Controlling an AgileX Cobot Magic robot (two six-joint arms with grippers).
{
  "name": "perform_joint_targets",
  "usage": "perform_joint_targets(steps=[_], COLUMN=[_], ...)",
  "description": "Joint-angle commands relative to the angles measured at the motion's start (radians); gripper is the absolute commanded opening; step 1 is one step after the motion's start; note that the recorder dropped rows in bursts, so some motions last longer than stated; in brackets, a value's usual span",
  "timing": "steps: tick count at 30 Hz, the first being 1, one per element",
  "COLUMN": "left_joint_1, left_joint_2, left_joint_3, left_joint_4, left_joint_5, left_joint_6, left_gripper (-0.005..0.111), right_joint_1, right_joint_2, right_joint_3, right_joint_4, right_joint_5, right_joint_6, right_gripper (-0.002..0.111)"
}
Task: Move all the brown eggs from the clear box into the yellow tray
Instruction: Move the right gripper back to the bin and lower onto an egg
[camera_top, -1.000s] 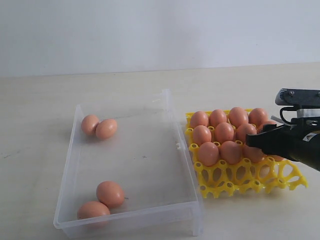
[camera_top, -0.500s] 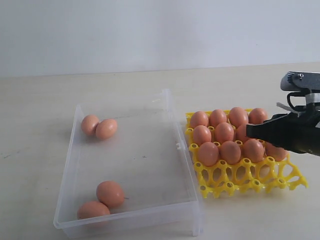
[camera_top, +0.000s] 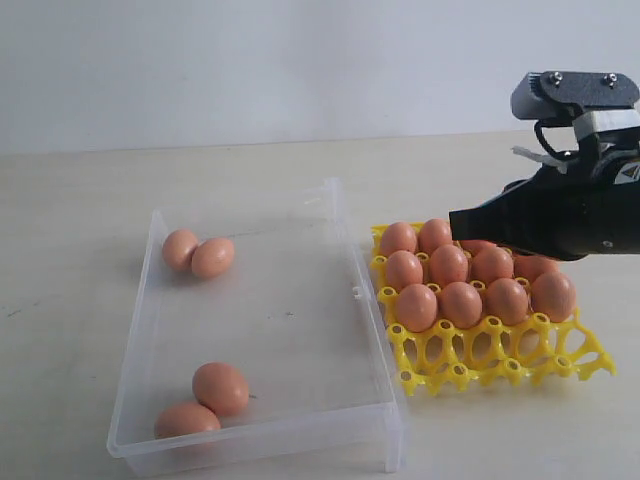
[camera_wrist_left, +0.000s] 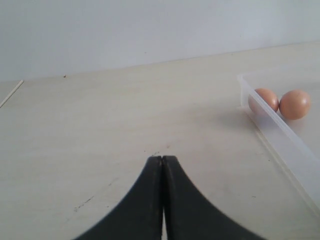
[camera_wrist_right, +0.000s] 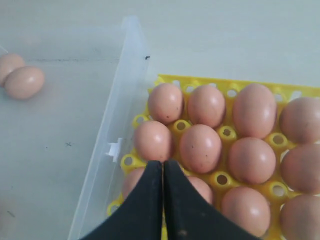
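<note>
Risk: your right gripper, jaws pressed together and empty, hangs over the yellow tray; sweeping low toward the clear box could clip seated brown eggs.

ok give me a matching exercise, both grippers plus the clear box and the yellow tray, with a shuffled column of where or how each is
1. left gripper
2. right gripper
3. clear box
4. yellow tray

a. nearest row of cups empty
b. shut, over the table beside the box
c. four brown eggs inside
d. shut, above filled cups

Pairs: 1-b, 2-d, 3-c, 4-a
</note>
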Motion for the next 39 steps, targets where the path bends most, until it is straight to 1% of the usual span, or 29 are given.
perform_joint_targets(steps=[1,10,13,15,17,28,31,34,36,37,38,39], left_joint_1=[-0.001,-0.001,-0.001,-0.001,-0.001,-0.001,-0.001,-0.001,-0.001,-0.001,-0.001,-0.001], left_joint_2=[0.001,0.001,0.001,0.001,0.001,0.001,0.001,0.001,0.001,0.001,0.001,0.001], left_joint_3=[-0.004,-0.004,-0.004,-0.004,-0.004,-0.004,-0.004,-0.004,-0.004,-0.004,-0.004,-0.004], left_joint_4=[0.001,0.001,0.001,0.001,0.001,0.001,0.001,0.001,0.001,0.001,0.001,0.001], left_joint_5=[-0.013,-0.013,-0.013,-0.013,-0.013,-0.013,-0.013,-0.013,-0.013,-0.013,-0.013,-0.013], left_joint_6=[-0.004,-0.004,-0.004,-0.004,-0.004,-0.004,-0.004,-0.004,-0.004,-0.004,-0.004,-0.004], left_gripper=[0.0,0.0,0.0,0.0,0.0,0.0,0.0,0.0,0.0,0.0,0.0,0.0], right_joint_1=[0.003,0.003,0.004,0.004,0.004,0.01,0.01,0.034,0.067,0.093,0.105,0.137], right_joint_2=[-0.035,-0.039,-0.039,-0.039,-0.039,-0.039,-0.039,-0.039,-0.028,-0.002,0.015,0.058], right_joint_3=[-0.049,-0.113,-0.153,-0.16,-0.16,-0.16,-0.178,-0.225,-0.286,-0.327,-0.343,-0.371], right_joint_4=[-0.011,-0.008,-0.008,-0.008,-0.008,0.005,0.015,0.015,0.016,0.016,0.017,0.017], right_joint_5=[0.086,0.283,0.325,0.325,0.326,0.326,0.335,0.341,0.345,0.347,0.347,0.343], right_joint_6=[-0.006,-0.004,-0.004,-0.004,-0.004,-0.006,-0.006,-0.018,-0.029,-0.029,-0.029,-0.029], right_gripper=[0.002,0.002,0.008,0.011,0.012,0.012,0.012,0.013,0.024,0.034,0.037,0.044])
